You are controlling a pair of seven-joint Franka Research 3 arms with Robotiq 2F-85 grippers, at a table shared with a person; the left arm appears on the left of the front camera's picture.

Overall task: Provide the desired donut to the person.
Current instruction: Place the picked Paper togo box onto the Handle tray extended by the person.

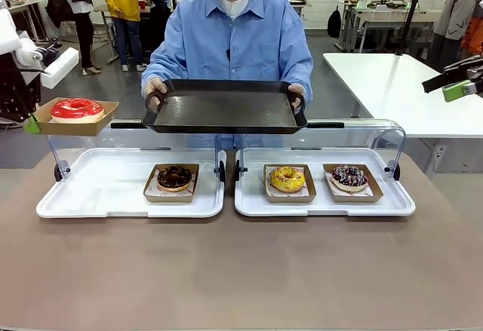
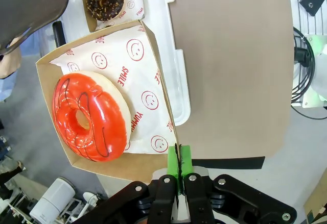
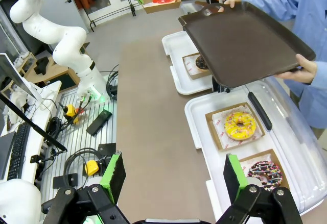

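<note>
A red-glazed donut (image 1: pixel 75 108) lies in a brown cardboard tray (image 1: pixel 45 126), lifted above the table's far left. My left gripper (image 2: pixel 179 167) is shut on that tray's edge; the red-glazed donut (image 2: pixel 89 117) rests on printed paper. The person (image 1: pixel 234 37) in a light blue shirt stands across the table, holding a dark serving tray (image 1: pixel 225 108) level with both hands. My right gripper (image 3: pixel 173 178) is open with nothing between its fingers, up at the right side of the table (image 1: pixel 458 82).
Two white display trays (image 1: pixel 106 203) with raised clear lids sit mid-table. One holds a chocolate donut (image 1: pixel 174 177); the other holds a yellow donut (image 1: pixel 287 179) and a sprinkled donut (image 1: pixel 349 176). Bare brown tabletop (image 1: pixel 241 278) lies in front.
</note>
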